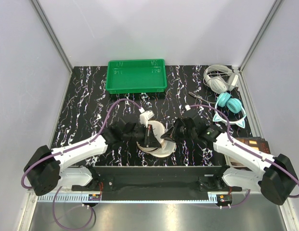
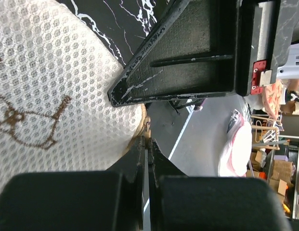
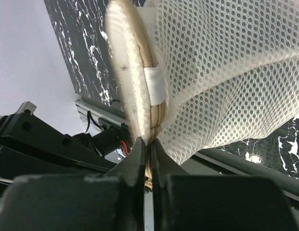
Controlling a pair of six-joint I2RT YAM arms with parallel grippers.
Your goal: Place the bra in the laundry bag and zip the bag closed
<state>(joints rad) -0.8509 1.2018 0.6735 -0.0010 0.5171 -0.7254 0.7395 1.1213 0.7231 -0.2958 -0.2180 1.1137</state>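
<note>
The laundry bag (image 1: 158, 140) is at the near middle of the tabletop (image 1: 91, 106), its zipper rim (image 3: 155, 109) pinched by the closed left hand (image 2: 147, 140) and closed right hand (image 3: 148, 144), and either thin pinch could slip if tugged; the bra is unseen.

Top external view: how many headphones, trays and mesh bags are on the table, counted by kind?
Headphones: 2 (grey-white over-ear pair, teal cat-ear pair)
Green plastic tray: 1
Cream round mesh laundry bag: 1
Total: 4
</note>
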